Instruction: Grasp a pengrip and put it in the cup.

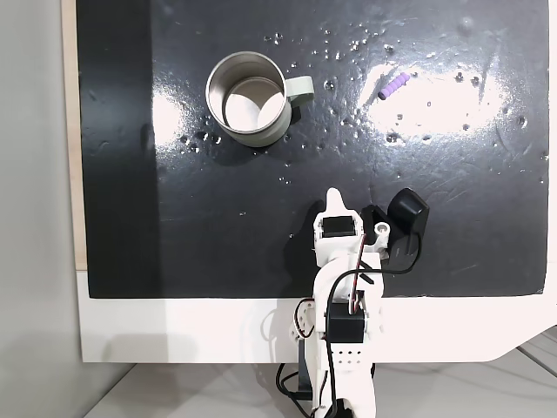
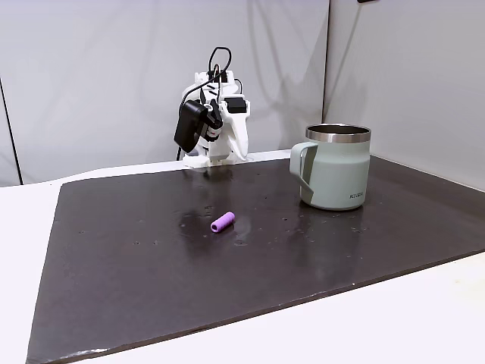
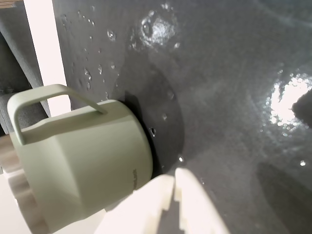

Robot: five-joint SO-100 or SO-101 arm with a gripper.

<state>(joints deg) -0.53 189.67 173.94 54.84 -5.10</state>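
In a fixed view the pengrip (image 1: pixel 396 86) lies at one o'clock from the gripper (image 1: pixel 336 202), long axis toward two o'clock, well apart from the cup (image 1: pixel 249 98); jaws closed, holding nothing.

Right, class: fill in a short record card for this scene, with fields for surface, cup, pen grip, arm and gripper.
surface: dark glossy mat on a white table
cup: pale grey-green mug, upright, empty, metallic inside, handle pointing right in the top-down fixed view
pengrip: small purple ribbed tube, lying on its side on the mat, apart from the cup
arm: white arm, folded at the mat's edge, away from both things
gripper: white fingertips in the wrist view; holding nothing, jaws close together
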